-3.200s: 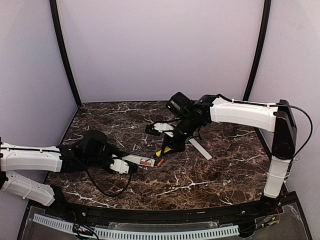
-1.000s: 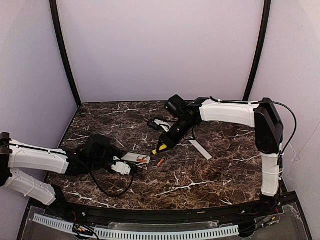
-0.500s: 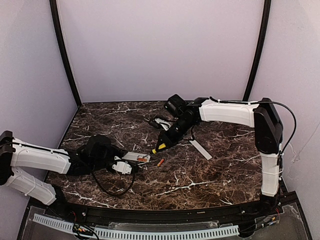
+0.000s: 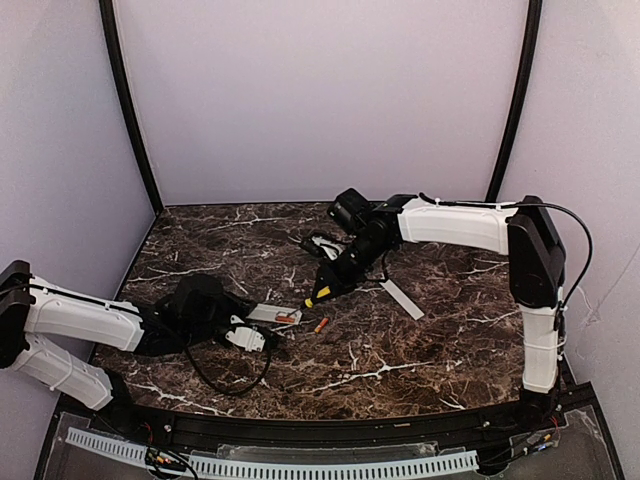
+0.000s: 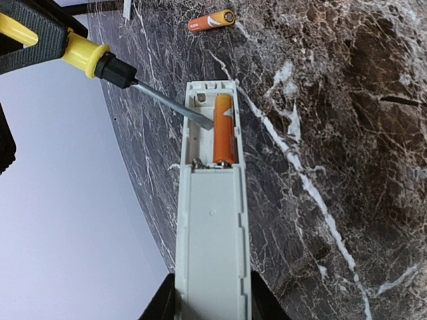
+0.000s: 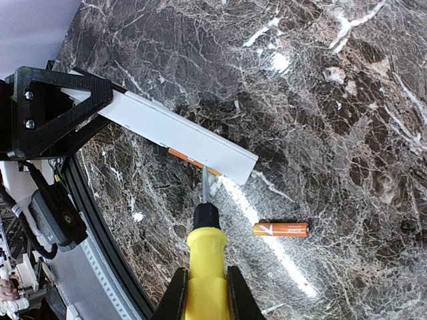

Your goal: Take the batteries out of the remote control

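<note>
One battery (image 5: 212,20) is already out and lies beyond the left gripper (image 5: 212,310), by whose jaws the remote (image 5: 212,233) is pinched. The second battery (image 5: 224,130), seated ahead of them, should be pried upward gently with the screwdriver (image 6: 207,267) clamped in the right gripper (image 6: 205,300).

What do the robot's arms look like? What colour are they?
Both arms are long, smooth white shells joined by chunky black joints: the left arm and the right arm. The left gripper and right gripper are black. A thin black cable loops beside the left arm, and another runs along the right one.
</note>
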